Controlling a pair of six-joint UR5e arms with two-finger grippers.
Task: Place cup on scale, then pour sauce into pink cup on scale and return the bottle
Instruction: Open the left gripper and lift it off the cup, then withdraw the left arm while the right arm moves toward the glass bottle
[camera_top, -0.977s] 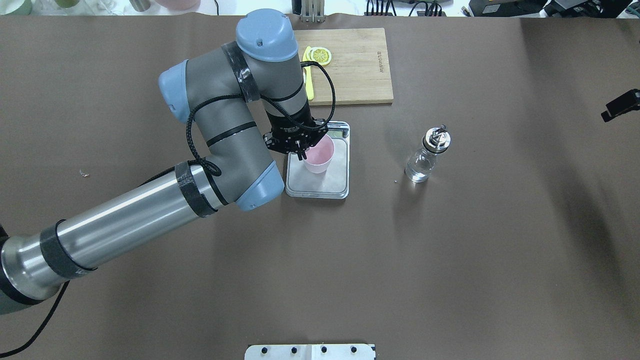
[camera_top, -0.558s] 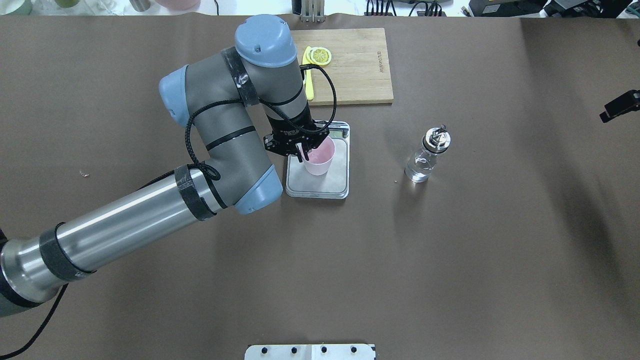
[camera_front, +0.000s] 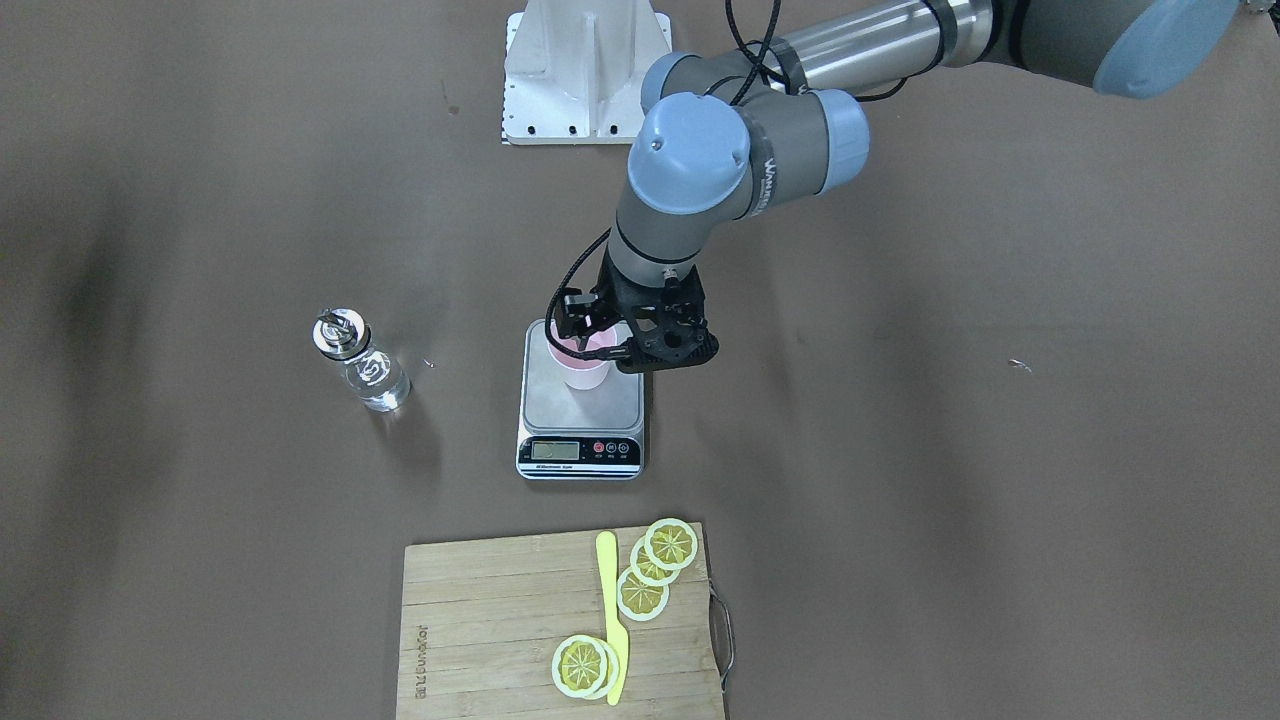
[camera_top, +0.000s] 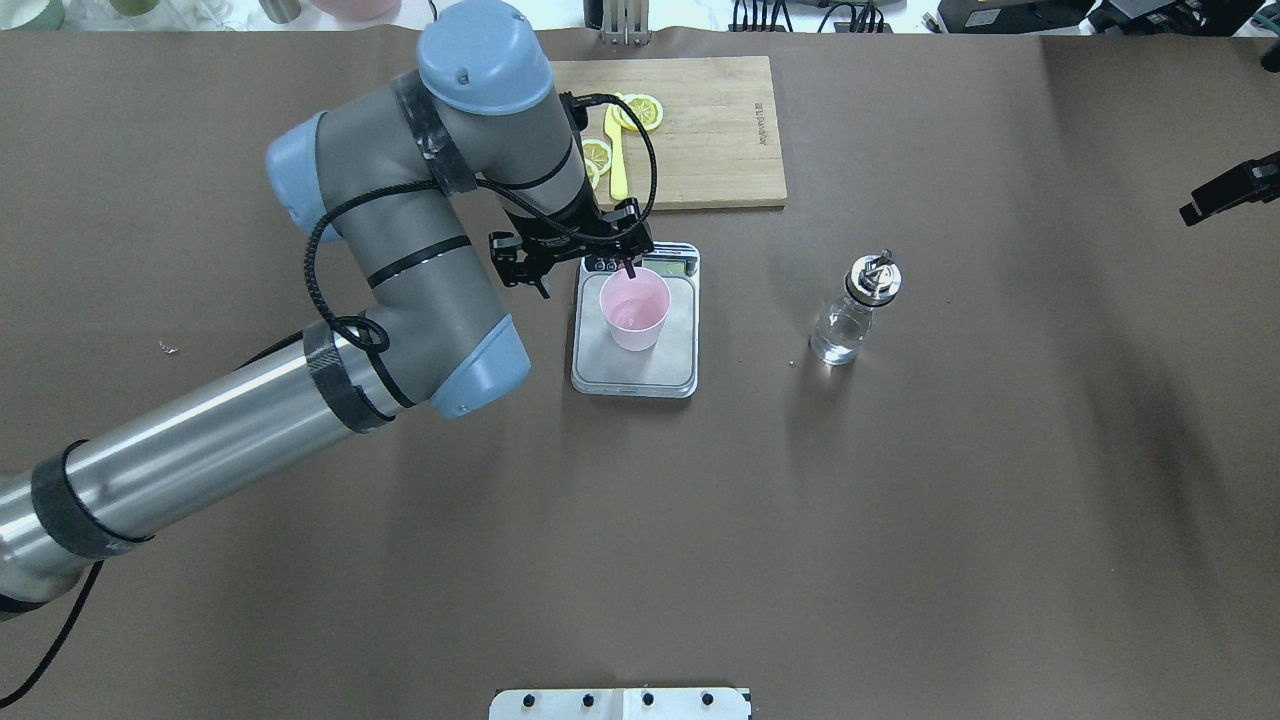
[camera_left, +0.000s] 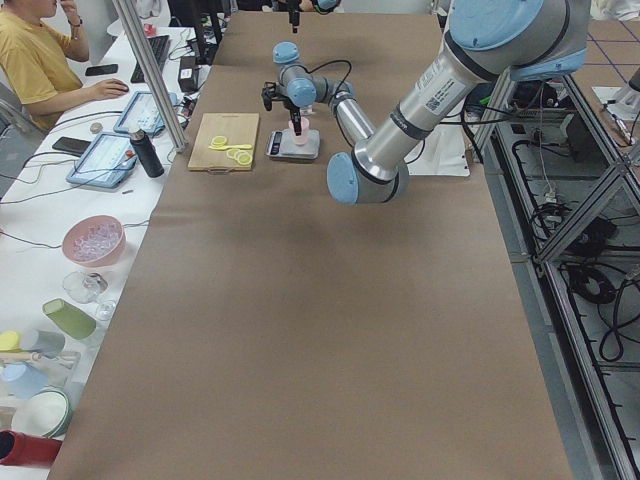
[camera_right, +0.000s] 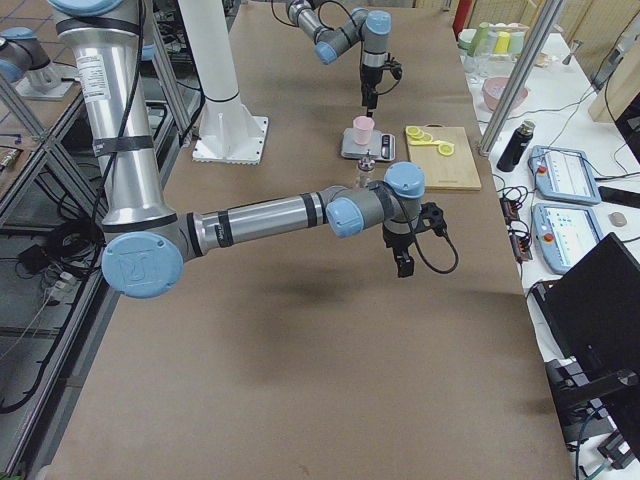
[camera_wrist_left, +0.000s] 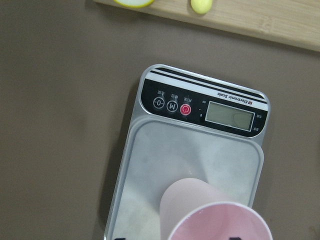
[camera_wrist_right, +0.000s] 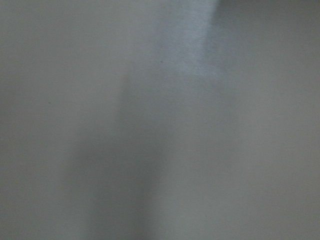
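The pale pink cup (camera_top: 634, 311) stands upright on the steel platform of the scale (camera_top: 673, 352), free of any grip. My left gripper (camera_top: 590, 278) hovers open just behind and left of the cup, above its rim. In the left wrist view the cup (camera_wrist_left: 215, 216) sits at the bottom edge on the scale (camera_wrist_left: 165, 160). The clear glass bottle (camera_top: 850, 318) with its silver pourer cap stands alone on the table to the right, clear sauce inside. My right gripper (camera_right: 403, 262) hangs above bare table far right; whether it is open or shut I cannot tell.
A wooden cutting board (camera_top: 715, 140) with lemon slices and a yellow knife (camera_top: 618, 160) lies right behind the scale. The right wrist view shows only blurred grey. A person sits at a side bench (camera_left: 40, 60) beyond the table's far edge.
My left gripper let go of the cup's rim, opened and pulled up and back to the left. The cup stayed on the scale. The bottle has not moved.
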